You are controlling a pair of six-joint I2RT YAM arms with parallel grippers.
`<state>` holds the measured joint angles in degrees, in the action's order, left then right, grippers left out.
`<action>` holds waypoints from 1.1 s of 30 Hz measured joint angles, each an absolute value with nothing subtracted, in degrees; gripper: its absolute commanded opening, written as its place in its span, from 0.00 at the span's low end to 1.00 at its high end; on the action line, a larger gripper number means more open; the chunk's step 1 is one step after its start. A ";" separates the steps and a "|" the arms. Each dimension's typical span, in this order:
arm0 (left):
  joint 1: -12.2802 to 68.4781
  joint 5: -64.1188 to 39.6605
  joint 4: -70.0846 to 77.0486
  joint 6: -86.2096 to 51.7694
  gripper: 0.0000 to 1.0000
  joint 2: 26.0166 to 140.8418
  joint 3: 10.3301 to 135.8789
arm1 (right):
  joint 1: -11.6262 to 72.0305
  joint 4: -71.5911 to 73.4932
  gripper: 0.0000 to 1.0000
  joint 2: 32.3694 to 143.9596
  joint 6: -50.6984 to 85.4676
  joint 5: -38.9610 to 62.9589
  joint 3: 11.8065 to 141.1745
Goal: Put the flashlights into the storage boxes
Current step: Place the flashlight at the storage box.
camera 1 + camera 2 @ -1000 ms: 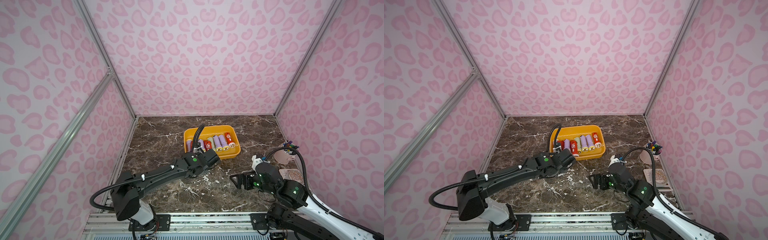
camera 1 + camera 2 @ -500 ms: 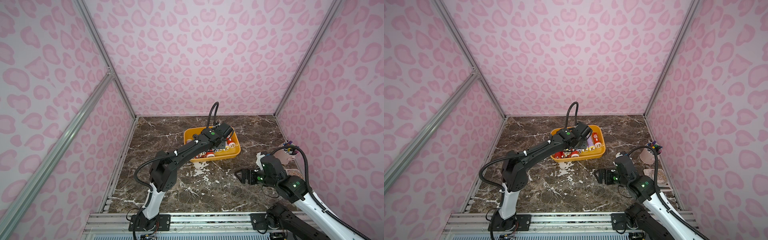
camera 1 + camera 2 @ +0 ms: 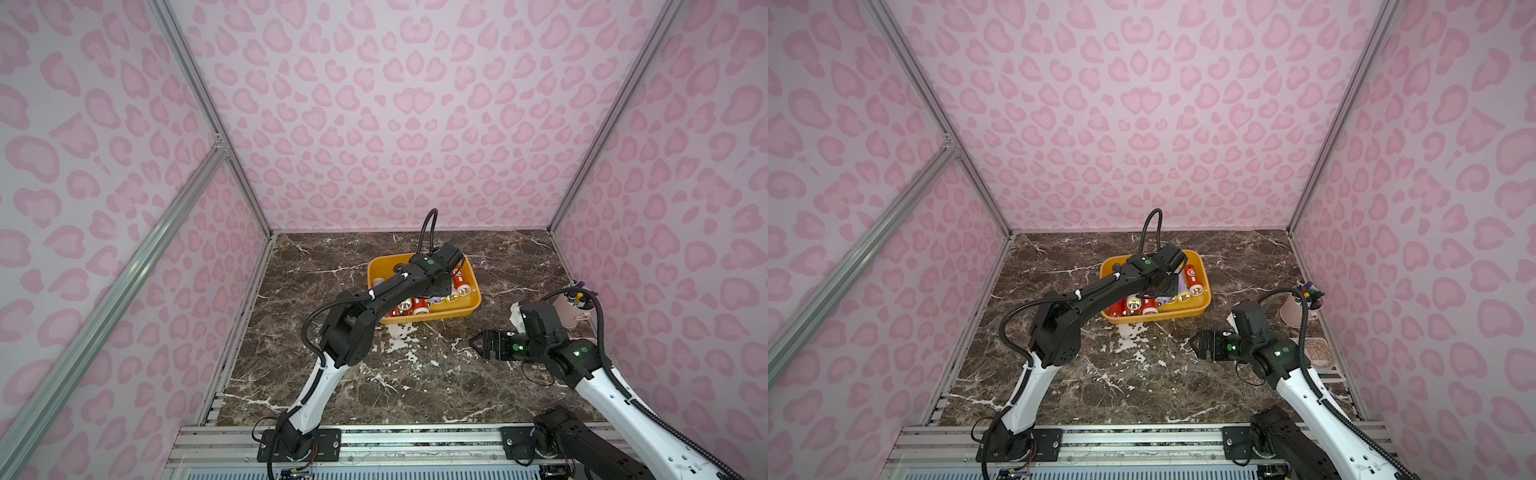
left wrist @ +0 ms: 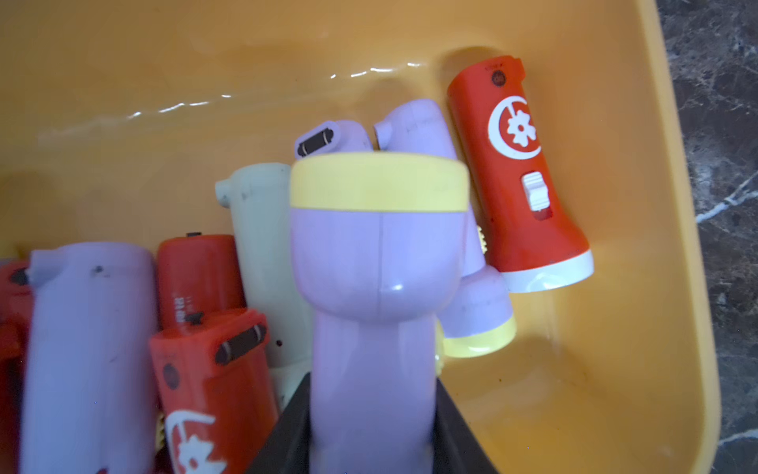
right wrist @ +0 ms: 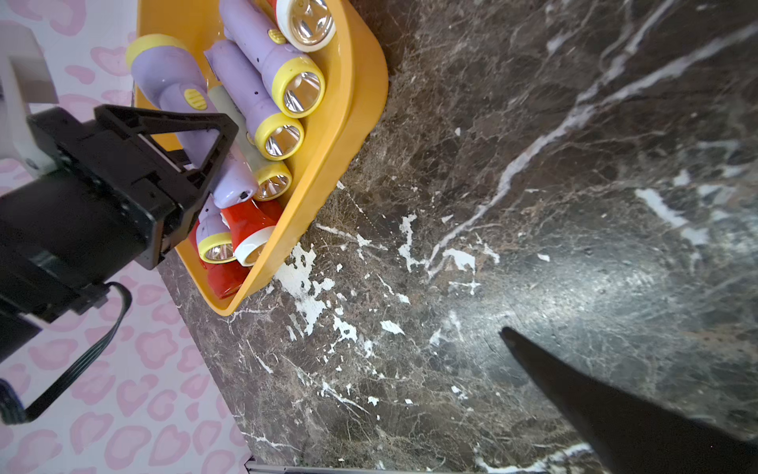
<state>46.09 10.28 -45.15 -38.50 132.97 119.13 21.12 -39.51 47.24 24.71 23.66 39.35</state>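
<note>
1. The left pincer (image 4: 371, 414) is clamped on the handle of a lilac flashlight (image 4: 379, 262). It holds the flashlight over the yellow tray (image 4: 184, 61), yellow-ringed head pointing away from the wrist.
2. Other flashlights (image 4: 90, 328) lie side by side in the tray, among them a pale green flashlight (image 4: 262, 230). A red flashlight (image 4: 521, 164) with a white emblem lies nearest one tray wall.
3. The right pincer (image 3: 476, 343) hangs over the counter (image 3: 415, 374), jaws apart, well away from the tray.
</note>
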 measured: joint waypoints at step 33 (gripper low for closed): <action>46.89 8.23 -42.15 -37.65 0.98 124.70 115.90 | 20.14 -39.29 0.99 46.81 24.25 24.40 40.58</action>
